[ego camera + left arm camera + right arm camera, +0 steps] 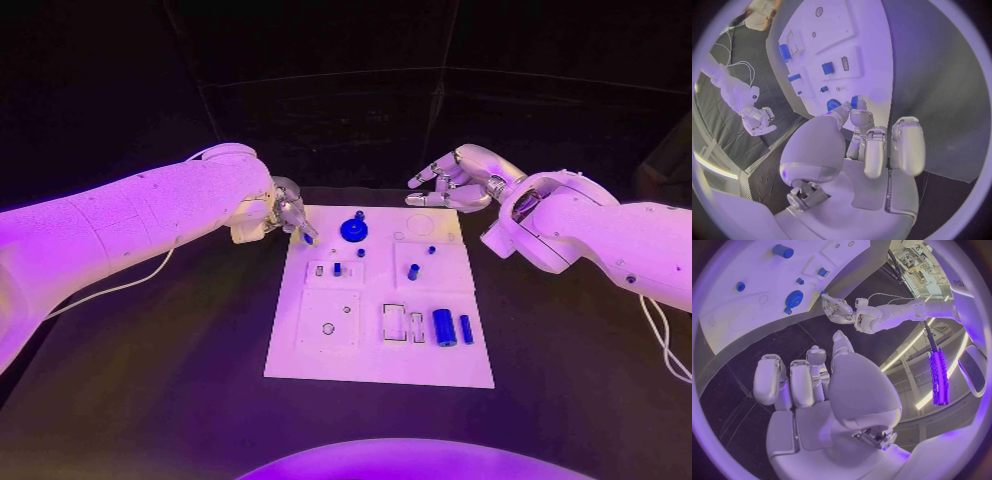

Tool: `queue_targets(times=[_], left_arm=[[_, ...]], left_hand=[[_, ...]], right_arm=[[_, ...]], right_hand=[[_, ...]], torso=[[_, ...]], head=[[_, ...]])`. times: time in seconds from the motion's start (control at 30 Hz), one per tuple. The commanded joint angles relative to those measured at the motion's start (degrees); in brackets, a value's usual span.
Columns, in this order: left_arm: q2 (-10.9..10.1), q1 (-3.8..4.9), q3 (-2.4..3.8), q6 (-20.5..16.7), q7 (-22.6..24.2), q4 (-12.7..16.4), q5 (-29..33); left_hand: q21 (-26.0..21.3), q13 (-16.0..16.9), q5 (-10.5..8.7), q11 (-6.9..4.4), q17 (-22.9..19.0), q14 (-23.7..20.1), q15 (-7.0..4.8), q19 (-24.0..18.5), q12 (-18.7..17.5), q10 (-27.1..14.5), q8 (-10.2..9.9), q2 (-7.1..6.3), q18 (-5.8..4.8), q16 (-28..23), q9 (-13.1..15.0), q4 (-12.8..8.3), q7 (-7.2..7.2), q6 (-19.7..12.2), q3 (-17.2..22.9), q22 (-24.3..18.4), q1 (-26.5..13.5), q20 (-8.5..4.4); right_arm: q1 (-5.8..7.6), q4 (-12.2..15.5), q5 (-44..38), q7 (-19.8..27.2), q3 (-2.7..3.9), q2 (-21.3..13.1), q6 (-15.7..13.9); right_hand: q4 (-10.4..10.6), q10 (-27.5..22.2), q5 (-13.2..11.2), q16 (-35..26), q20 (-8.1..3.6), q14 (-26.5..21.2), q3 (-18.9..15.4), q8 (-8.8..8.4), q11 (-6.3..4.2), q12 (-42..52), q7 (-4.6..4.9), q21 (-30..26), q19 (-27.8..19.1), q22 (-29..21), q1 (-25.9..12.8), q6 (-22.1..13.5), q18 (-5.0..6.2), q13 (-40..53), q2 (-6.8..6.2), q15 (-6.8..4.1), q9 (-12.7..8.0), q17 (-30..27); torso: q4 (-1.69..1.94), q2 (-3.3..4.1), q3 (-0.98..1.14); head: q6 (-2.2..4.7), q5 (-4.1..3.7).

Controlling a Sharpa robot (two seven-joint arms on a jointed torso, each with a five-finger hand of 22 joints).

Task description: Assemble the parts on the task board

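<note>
Pinching a small blue part (307, 238) at the task board (378, 365) edge, left hand (286, 215); right hand (450, 180) part open, empty.

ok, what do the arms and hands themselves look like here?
Both arms have smooth white rounded shells. The left arm trails a thin pale cable; another hangs off the right arm. The left hand and right hand are silver, many-fingered, with blocky segmented fingers. No markings legible.
</note>
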Motion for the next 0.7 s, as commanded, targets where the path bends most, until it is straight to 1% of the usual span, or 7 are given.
queue_targets(times=[0.03, 0.2, 0.33, 0.37, 0.47, 0.53, 0.7], left_arm=[[-1.8, 0.14, 0.01, -5.5, 1.2, 3.8, 0.2], [-4.8, -0.07, -0.04, -8.8, 1.6, 9.4, -0.8], [-7.0, -0.56, -0.14, -11.6, 2.0, 13.2, -2.2], [-7.5, -0.76, -0.21, -12.3, 2.2, 14.0, -2.6], [-8.5, -1.46, -0.58, -14.4, 2.6, 16.0, -4.0], [-9.1, -2.08, -0.94, -15.9, 2.9, 17.3, -5.0], [-9.6, -3.01, -1.30, -16.9, 2.6, 18.7, -6.2]], left_hand=[[0.0, -0.2, 0.48, 0.02, 15.1, 5.9, -0.14, 0.7, -0.2, 0.5, 0.4, -1.04, 0.01, 0.2, 0.1, -6.3, -0.01, 0.4, 7.5, 2.1, -0.3, 0.15], [0.2, -0.4, 0.69, -0.02, 15.1, 5.9, -0.17, 0.9, -0.3, 1.0, 0.8, -2.30, -0.06, 0.2, 0.2, -6.9, -0.05, 0.6, 10.1, 2.4, -1.0, 0.13], [0.3, -0.3, 0.79, -0.07, 15.1, 5.9, -0.21, 1.0, -0.1, 1.3, 1.0, -2.95, -0.09, 0.2, 0.2, -7.2, -0.09, 0.7, 11.3, 2.6, -1.4, 0.10], [0.4, -0.3, 0.83, -0.08, 15.1, 5.9, -0.21, 1.0, -0.1, 1.4, 1.0, -3.08, -0.11, 0.2, 0.2, -7.2, -0.10, 0.7, 11.6, 2.7, -1.5, 0.09], [0.5, -0.2, 0.92, -0.12, 15.1, 5.9, -0.24, 1.1, -0.1, 1.6, 1.2, -3.39, -0.13, 0.2, 0.3, -7.3, -0.13, 0.8, 12.2, 2.8, -1.7, 0.07], [0.5, -0.2, 0.96, -0.14, 15.1, 5.9, -0.27, 1.2, 0.0, 1.7, 1.3, -3.60, -0.16, 0.2, 0.3, -7.4, -0.15, 0.9, 12.7, 2.9, -1.8, 0.05], [0.6, -0.1, 0.98, -0.16, 15.1, 5.9, -0.28, 1.2, 0.0, 1.8, 1.3, -3.71, -0.18, 0.2, 0.3, -7.4, -0.16, 0.9, 13.0, 3.0, -1.9, 0.03]], right_arm=[[0.11, 0.0, 0.2, 0.5, 0.03, -0.1, 0.1], [0.11, 0.0, 0.3, 0.5, 0.03, -0.1, 0.2], [0.11, -0.1, 0.4, 0.6, 0.03, -0.1, 0.2], [0.11, -0.1, 0.4, 0.6, 0.03, -0.1, 0.2], [0.11, -0.2, 0.4, 0.6, 0.03, -0.1, 0.2], [0.11, -0.3, 0.5, 0.6, 0.03, -0.1, 0.2], [0.11, -0.4, 0.5, 0.6, 0.02, -0.1, 0.3]], right_hand=[[0.0, -0.1, 0.2, -0.4, 0.07, 1.9, -0.4, 0.35, 0.07, 0.2, -0.23, -0.3, -0.2, 0.0, -0.1, 0.2, 0.82, 0.0, 0.43, -0.41, 0.1, 0.0], [0.0, -0.1, 0.2, -0.4, 0.07, 1.9, -0.4, 0.35, 0.07, 0.2, -0.23, -0.3, -0.2, 0.0, -0.1, 0.2, 0.82, 0.0, 0.43, -0.41, 0.1, 0.0], [0.1, 0.0, 0.2, -0.3, 0.07, 1.9, -0.4, 0.36, 0.07, 0.2, -0.23, -0.3, -0.3, 0.0, -0.1, 0.3, 0.83, 0.1, 0.46, -0.41, 0.1, 0.1], [0.1, 0.0, 0.2, -0.3, 0.07, 1.9, -0.4, 0.36, 0.07, 0.2, -0.23, -0.3, -0.3, 0.0, -0.1, 0.3, 0.83, 0.1, 0.46, -0.41, 0.1, 0.1], [0.1, 0.0, 0.2, -0.3, 0.07, 1.9, -0.4, 0.36, 0.07, 0.2, -0.23, -0.3, -0.3, 0.0, -0.1, 0.3, 0.83, 0.1, 0.46, -0.41, 0.1, 0.1], [0.1, 0.0, 0.2, -0.3, 0.07, 1.9, -0.4, 0.36, 0.07, 0.2, -0.23, -0.3, -0.3, 0.0, -0.1, 0.3, 0.83, 0.1, 0.46, -0.41, 0.1, 0.1], [0.1, 0.0, 0.2, -0.3, 0.07, 1.9, -0.4, 0.36, 0.07, 0.2, -0.23, -0.3, -0.3, 0.0, -0.1, 0.3, 0.83, 0.1, 0.46, -0.41, 0.1, 0.1]], torso=[[0.35, -0.15, 0.02], [0.33, -0.21, 0.04], [0.35, -0.22, 0.00], [0.35, -0.19, -0.02], [0.41, -0.18, -0.05], [0.34, -0.16, -0.02], [0.22, -0.10, -0.02]], head=[[-0.02, -0.01], [-0.10, 0.22], [-0.12, 0.09], [-0.04, 0.17], [-0.07, 0.10], [-0.08, 0.23], [0.02, 0.45]])
